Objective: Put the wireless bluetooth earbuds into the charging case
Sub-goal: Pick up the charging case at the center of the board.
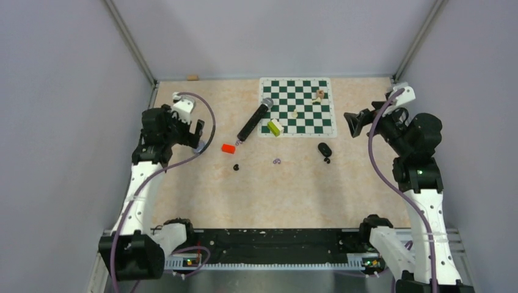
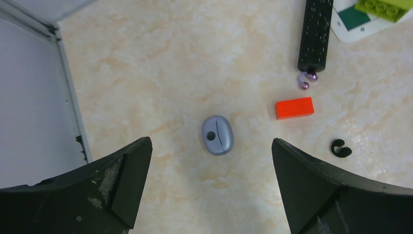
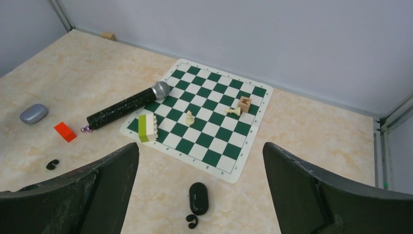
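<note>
while both hands are hanging spread wide and gripping nothing, the left hand [image 2: 211,142] is hovering directly above a closed grey-blue case [image 2: 217,135] and the right hand [image 3: 199,146] is facing the chessboard [image 3: 214,117]. the earbuds [image 1: 236,166] are lying loose on the desk [image 2: 160,63]: one black bud [image 2: 341,148] near the red block [image 2: 294,107], a second black bud [image 3: 192,222] just beside a closed black case [image 3: 198,197], and a purple piece [image 2: 307,80] at the microphone's [image 2: 315,34] tail. which case is meant is unclear, so a mismatch is looming; both lids are sitting shut, and such tiny glossy buds are likely to be skidding away under coarse fingers.
</note>
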`<state>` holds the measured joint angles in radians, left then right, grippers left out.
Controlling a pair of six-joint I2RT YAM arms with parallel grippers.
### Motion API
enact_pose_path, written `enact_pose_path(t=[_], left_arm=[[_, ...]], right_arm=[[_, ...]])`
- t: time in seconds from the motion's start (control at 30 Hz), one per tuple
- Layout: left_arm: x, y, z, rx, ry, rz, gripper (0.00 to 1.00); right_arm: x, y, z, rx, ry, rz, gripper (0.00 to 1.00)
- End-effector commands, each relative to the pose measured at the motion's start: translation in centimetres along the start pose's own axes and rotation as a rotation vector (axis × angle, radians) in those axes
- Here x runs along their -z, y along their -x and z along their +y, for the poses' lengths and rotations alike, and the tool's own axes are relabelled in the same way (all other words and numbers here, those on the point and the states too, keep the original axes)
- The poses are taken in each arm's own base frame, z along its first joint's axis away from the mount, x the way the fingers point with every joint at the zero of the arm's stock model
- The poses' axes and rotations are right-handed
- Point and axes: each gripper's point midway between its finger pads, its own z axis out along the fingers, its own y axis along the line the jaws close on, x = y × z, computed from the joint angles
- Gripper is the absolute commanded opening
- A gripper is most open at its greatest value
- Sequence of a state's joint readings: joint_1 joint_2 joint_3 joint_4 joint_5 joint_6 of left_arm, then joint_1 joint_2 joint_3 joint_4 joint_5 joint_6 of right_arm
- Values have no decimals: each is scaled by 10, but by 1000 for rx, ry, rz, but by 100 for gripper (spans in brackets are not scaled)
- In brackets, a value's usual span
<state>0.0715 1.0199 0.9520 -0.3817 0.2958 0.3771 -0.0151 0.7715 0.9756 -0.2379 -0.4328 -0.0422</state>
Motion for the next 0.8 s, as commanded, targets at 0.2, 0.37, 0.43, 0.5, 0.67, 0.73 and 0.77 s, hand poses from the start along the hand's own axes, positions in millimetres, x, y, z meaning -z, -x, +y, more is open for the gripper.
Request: enact_pose_path(t=[0.2, 0.37, 0.43, 0.5, 0.67, 0.73, 0.77], left_arm=[[-71, -59, -36, -58, -38, 226, 99], [-82, -92, -7, -7, 137, 407, 99], [-86, -102, 0, 19, 174, 460, 99], [-92, -113, 2, 47, 177, 496, 99], [-99, -127, 6, 98, 175, 539, 99], [-103, -130, 3, 132, 139, 547, 99], [-104, -130, 2, 148, 124, 548, 98]], right_arm=[[-18, -23, 10, -7, 99, 31, 94], [-20, -29, 13, -12, 115, 38, 93], [-20, -29, 12, -12, 114, 38, 93], [-21, -30, 12, -12, 114, 38, 92], [-19, -29, 13, -11, 115, 33, 92], [-19, -29, 13, -11, 116, 32, 91], [-19, -29, 13, -10, 115, 31, 91]])
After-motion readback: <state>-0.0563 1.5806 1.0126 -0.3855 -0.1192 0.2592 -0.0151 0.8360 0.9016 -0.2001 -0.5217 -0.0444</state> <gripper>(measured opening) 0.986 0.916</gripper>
